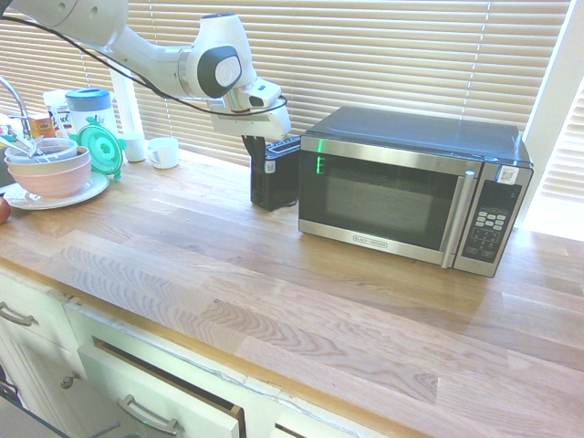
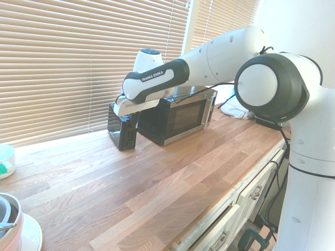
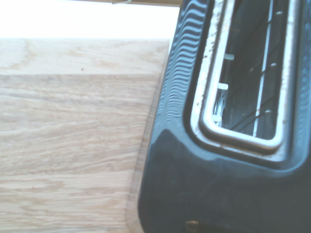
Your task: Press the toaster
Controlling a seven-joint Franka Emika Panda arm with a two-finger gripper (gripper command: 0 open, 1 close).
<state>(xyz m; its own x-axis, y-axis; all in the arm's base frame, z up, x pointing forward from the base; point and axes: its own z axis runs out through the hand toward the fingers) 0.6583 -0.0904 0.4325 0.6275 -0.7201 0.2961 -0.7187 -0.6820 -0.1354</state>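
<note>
A black-and-steel microwave (image 1: pixel 411 187) stands on the wooden desk (image 1: pixel 274 292) in front of closed window blinds (image 1: pixel 383 55). Well away from the microwave, at the desk's far end, stacked bowls on a plate (image 1: pixel 50 172) sit near a green lid (image 1: pixel 99 149), a white cup (image 1: pixel 165 151) and a blue-lidded white container (image 1: pixel 91 108). Below the desk's front edge, white drawers (image 1: pixel 155 392) with metal handles show.

Working over wooden countertop (image 1: pixel 274 292); daylight glowing through closed blinds (image 1: pixel 392 55) along far wall; white drawers (image 1: pixel 137 392) running along near edge; white wall (image 2: pixel 293 26) standing beside window.
</note>
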